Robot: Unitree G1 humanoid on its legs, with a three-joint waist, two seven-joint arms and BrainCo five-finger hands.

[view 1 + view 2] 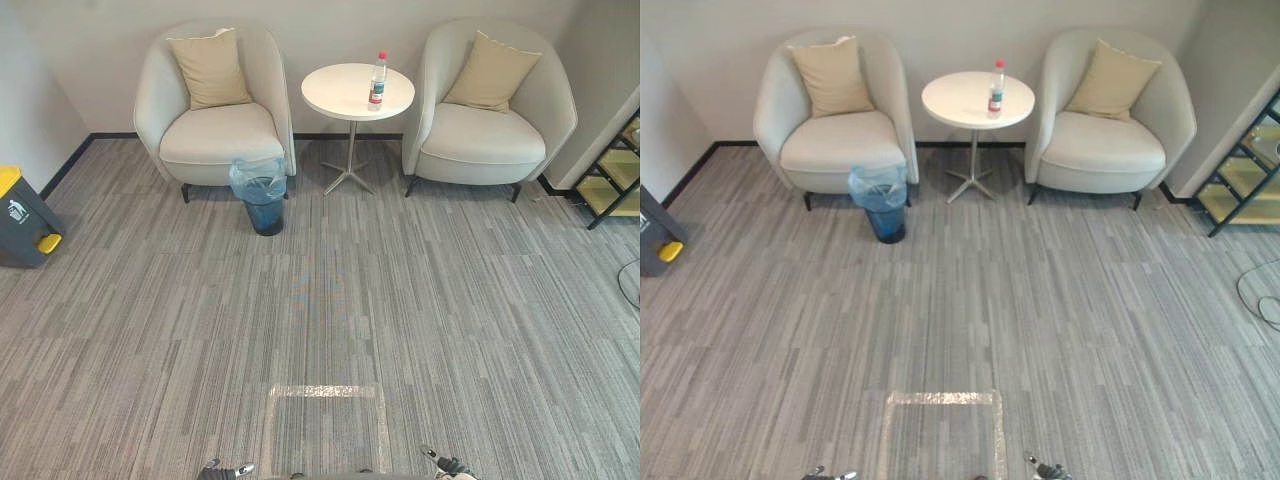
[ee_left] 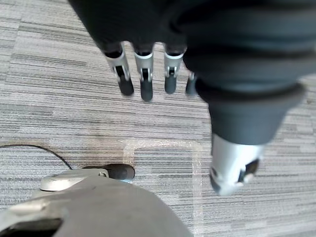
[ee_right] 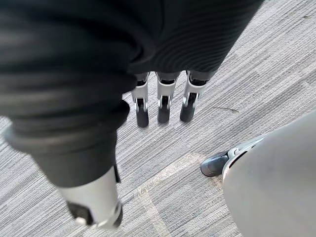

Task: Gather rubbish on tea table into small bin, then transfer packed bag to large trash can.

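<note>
Silver fingers hang straight and empty on the left robot hand (image 2: pixel 146 81) and right robot hand (image 3: pixel 163 106). Well ahead, a plastic bottle (image 1: pixel 377 80) stands on the round white worktop (image 1: pixel 335 97), bag-lined small bin (image 1: pixel 262 200) nearby. Approach squarely before reaching.

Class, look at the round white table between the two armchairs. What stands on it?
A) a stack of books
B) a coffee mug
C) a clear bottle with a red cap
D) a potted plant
C: a clear bottle with a red cap stands upright near the right-hand edge of the round table.
</note>
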